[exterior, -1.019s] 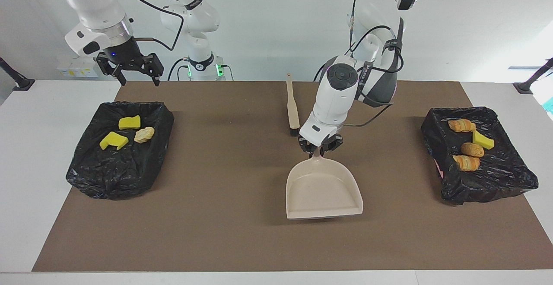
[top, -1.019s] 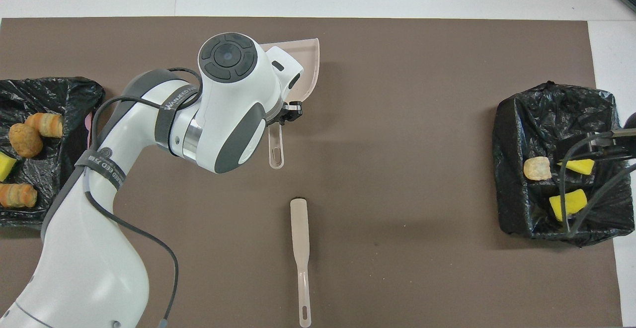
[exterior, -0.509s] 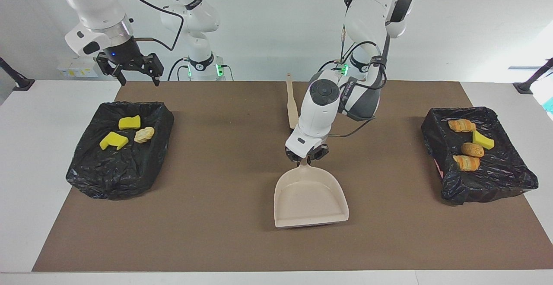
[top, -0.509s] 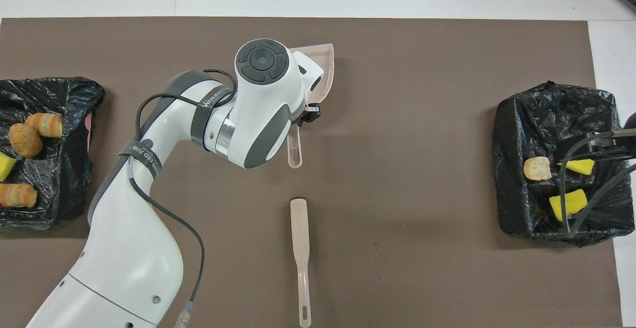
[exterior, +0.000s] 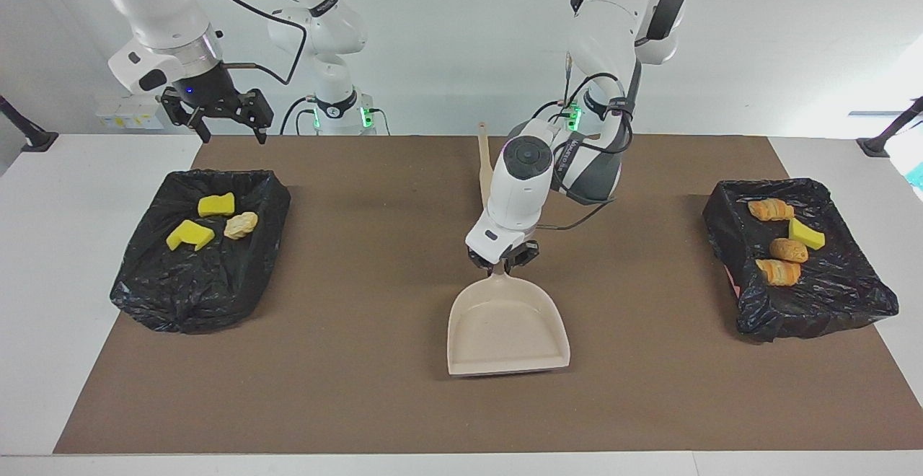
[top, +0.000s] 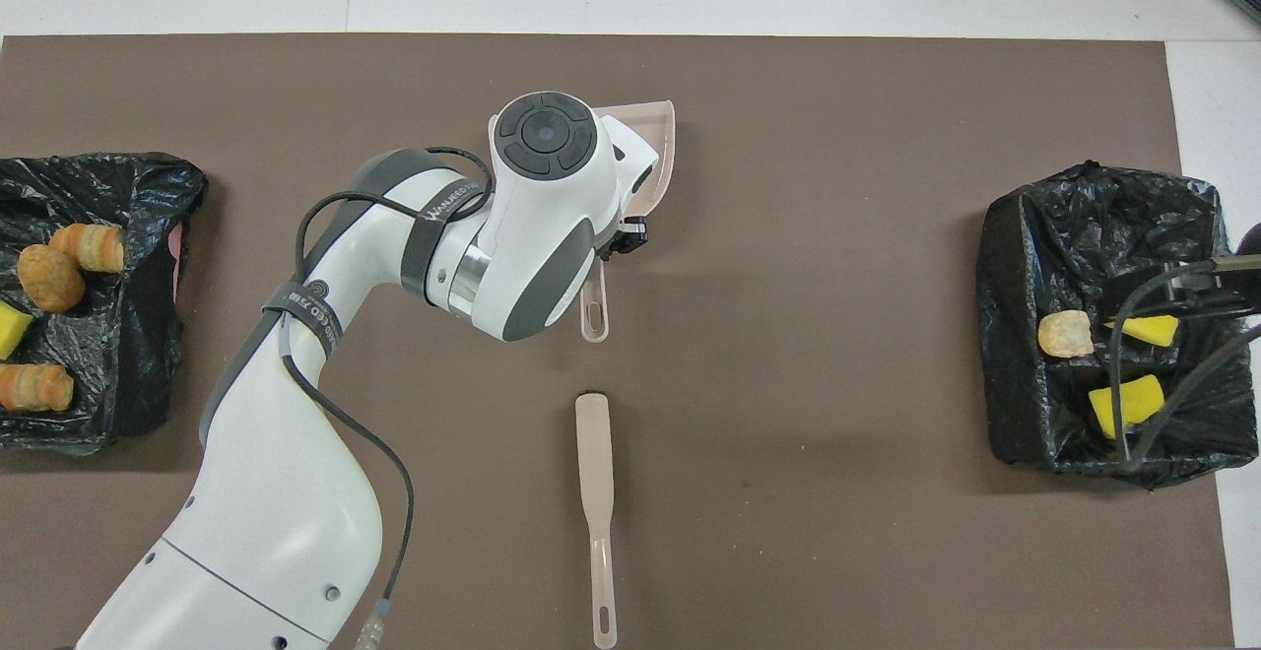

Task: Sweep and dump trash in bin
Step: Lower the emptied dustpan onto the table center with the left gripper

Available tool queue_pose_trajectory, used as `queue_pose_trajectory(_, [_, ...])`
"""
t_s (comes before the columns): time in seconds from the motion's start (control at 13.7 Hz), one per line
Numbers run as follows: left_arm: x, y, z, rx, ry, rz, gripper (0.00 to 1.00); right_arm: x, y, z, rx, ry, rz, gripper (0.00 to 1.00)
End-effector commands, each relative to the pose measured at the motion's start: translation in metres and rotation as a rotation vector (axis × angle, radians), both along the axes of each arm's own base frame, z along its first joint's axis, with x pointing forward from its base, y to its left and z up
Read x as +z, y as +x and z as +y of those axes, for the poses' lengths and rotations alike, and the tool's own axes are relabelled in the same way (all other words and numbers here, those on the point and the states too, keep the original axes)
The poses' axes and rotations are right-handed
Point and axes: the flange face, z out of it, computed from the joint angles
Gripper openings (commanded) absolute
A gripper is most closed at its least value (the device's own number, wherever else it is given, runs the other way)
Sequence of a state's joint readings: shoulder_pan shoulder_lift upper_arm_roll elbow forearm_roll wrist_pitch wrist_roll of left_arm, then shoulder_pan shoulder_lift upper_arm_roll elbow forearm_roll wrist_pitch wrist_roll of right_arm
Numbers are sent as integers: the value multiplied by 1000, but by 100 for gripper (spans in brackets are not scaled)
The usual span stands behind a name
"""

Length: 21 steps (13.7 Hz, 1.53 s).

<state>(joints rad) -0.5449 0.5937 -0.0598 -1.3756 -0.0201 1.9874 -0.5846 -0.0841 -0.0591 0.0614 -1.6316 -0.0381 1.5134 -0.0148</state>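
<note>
My left gripper (exterior: 501,265) is shut on the handle of the beige dustpan (exterior: 507,330), whose pan lies flat at or just above the mat's middle. In the overhead view the arm covers most of the dustpan (top: 658,141). The trash lies in two black-lined bins. Two yellow sponge pieces (exterior: 190,234) and a pale bread chunk (exterior: 241,224) are in the bin (exterior: 184,303) at the right arm's end. Three orange bread chunks (exterior: 787,249) and a yellow sponge (exterior: 805,233) are in the bin (exterior: 829,311) at the left arm's end. My right gripper (exterior: 231,130) waits open, high over its bin's near edge.
The beige-handled brush (top: 594,492) lies on the brown mat (exterior: 346,389), nearer to the robots than the dustpan, and in the facing view the left arm partly hides it. White tabletop borders the mat on all sides but the robots'.
My left arm has carried the dustpan sideways toward the right arm's end of the table. The right arm, the brush and the trash have stayed put.
</note>
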Motion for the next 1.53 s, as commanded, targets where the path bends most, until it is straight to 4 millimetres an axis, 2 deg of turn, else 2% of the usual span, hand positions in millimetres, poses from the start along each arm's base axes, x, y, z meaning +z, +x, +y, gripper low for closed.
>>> queue_pose_trajectory(0.0, [-7,1,-1,-52,-8,-16,21,0,-6,2,-12,3,-6,100])
queue_pose_trajectory(0.15, [-9,1,0,-140,-11,-20,25,1,-6,2,-12,3,-7,100])
queue_pose_trajectory(0.22, [-9,0,0,-142,-8,-18,38,1,-6,2,-12,3,-7,100])
queue_pose_trajectory(0.36, [-10,-1,1,-143,-5,-12,54,1,-6,2,-12,3,-7,100])
queue_pose_trajectory(0.58, [-7,-1,4,-139,-2,-10,93,1,-6,2,-12,3,-7,100])
queue_pose_trajectory(0.66, [2,-1,7,-135,-3,-14,100,1,-6,2,-12,3,-7,100])
queue_pose_trajectory(0.73, [16,-1,17,-121,-2,-23,100,1,-6,2,-12,3,-7,100])
queue_pose_trajectory(0.8, [31,-5,31,-109,-3,-35,100,1,-6,2,-12,3,-7,100])
queue_pose_trajectory(0.95, [53,-3,81,-55,5,-49,100,1,-6,2,-12,3,-7,100])
queue_pose_trajectory(1.09, [72,-2,119,-30,23,-66,100,1,-6,2,-12,3,-7,100])
queue_pose_trajectory(1.24, [101,-2,170,-75,36,-99,100,0,-6,2,-12,3,-6,100])
queue_pose_trajectory(1.46, [132,-29,237,-107,47,-108,100,0,-6,2,-12,3,-6,100])
